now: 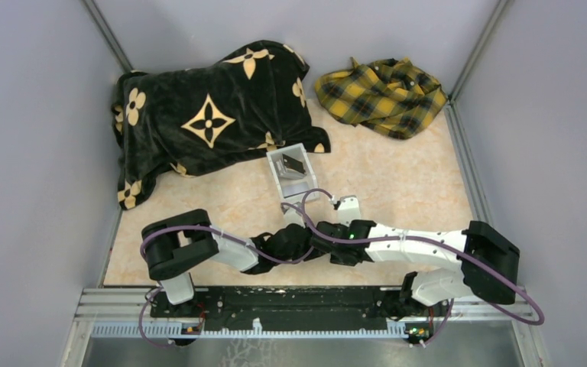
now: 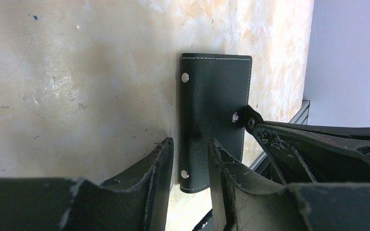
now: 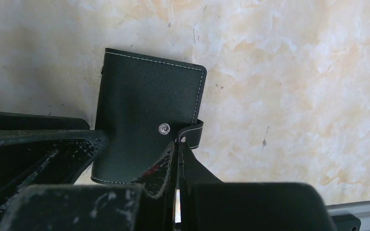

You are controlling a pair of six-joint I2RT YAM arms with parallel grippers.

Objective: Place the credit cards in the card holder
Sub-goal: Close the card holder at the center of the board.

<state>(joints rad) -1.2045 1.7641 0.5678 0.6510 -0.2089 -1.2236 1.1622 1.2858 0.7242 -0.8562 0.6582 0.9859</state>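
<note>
We judge the step in hand to be opening the card holder (image 3: 144, 110), with no card yet inserted. It lies shut and flat on the desk (image 3: 294, 72), stitched outer face up. The right end effector (image 3: 178, 149) is clenched at the card holder's side edge, and its tips appear to pinch the short strap clasp (image 3: 193, 134), which stands curled off its snap stud. The left end effector (image 2: 190, 154) is at the card holder's near end with its jaws parted. One finger is over the black face and the other is just off the long edge, so it grasps nothing that we can see, though it may be pinning the cover down.

The next move, as we see it, calls for drawing the strap clear and folding the cover back while the other arm steadies the card holder, so that the inner slots show. The credit cards (image 1: 293, 164) sit in a clear-white open box (image 1: 277, 170) a little beyond the card holder, and at least one dark card is visible inside.
</note>
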